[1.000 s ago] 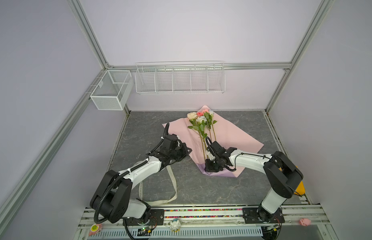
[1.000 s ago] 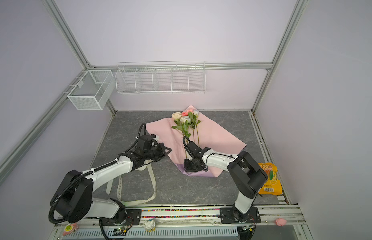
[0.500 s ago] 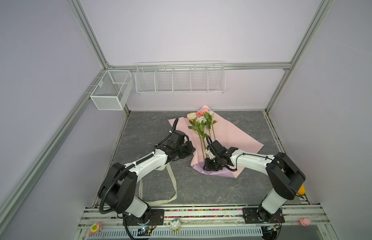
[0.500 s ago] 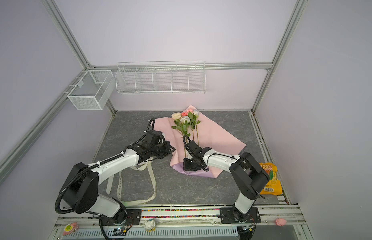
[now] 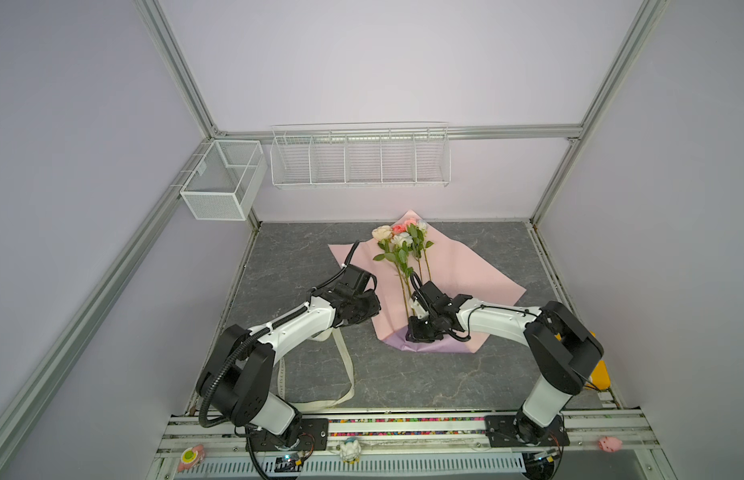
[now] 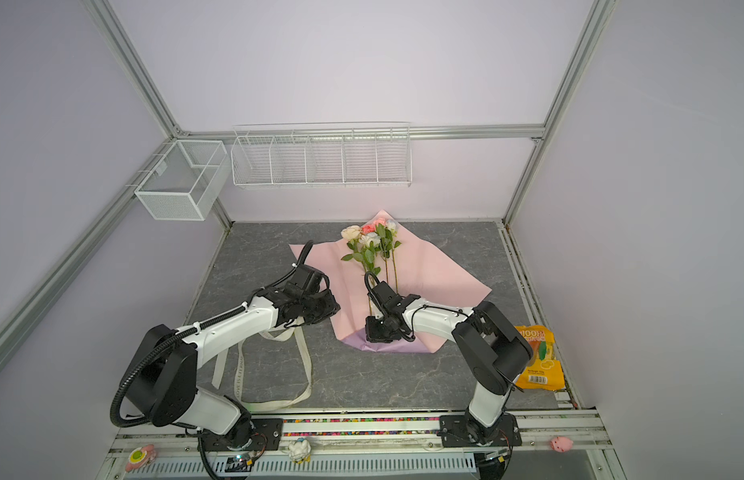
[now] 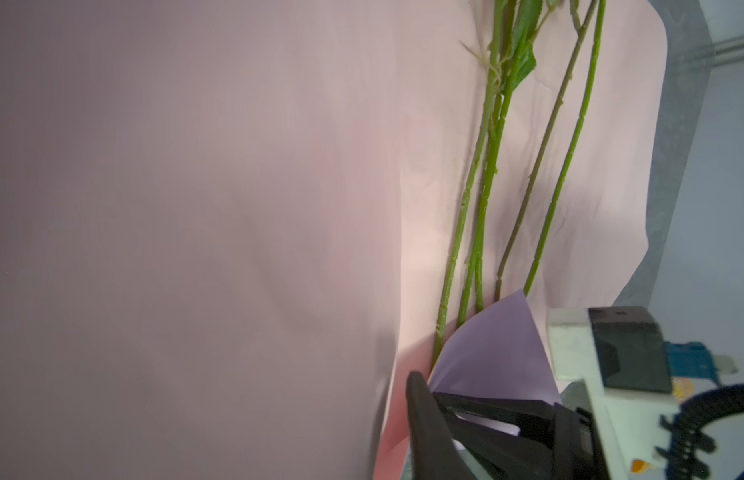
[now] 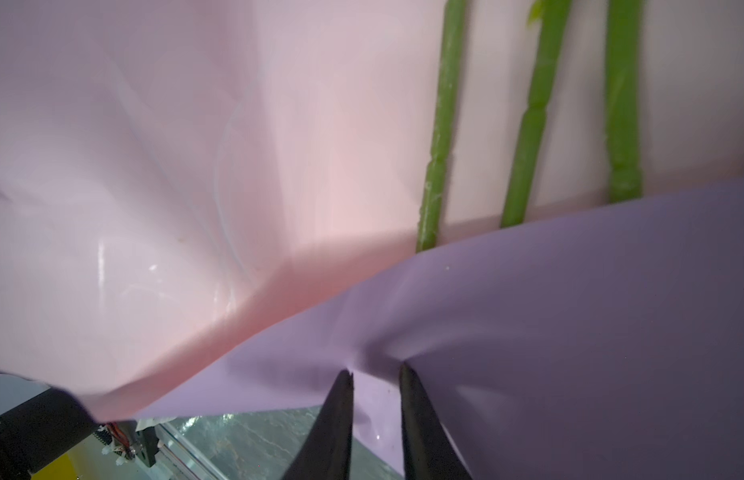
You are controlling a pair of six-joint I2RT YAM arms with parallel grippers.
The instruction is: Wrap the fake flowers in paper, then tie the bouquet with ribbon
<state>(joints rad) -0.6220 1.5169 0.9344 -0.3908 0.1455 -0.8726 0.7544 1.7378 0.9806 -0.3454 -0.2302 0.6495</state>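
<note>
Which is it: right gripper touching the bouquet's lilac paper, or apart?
Touching. The right wrist view shows the right gripper pinching the lilac paper, which puckers between its fingertips.

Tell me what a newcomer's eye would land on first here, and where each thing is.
The bouquet of fake flowers draws the eye first: pastel roses on long green stems, lying on pink paper at the middle of the grey table. Next, the right gripper, whose fingers pinch the lilac fold at the stem ends. A cream ribbon loops on the table's near left.
</note>
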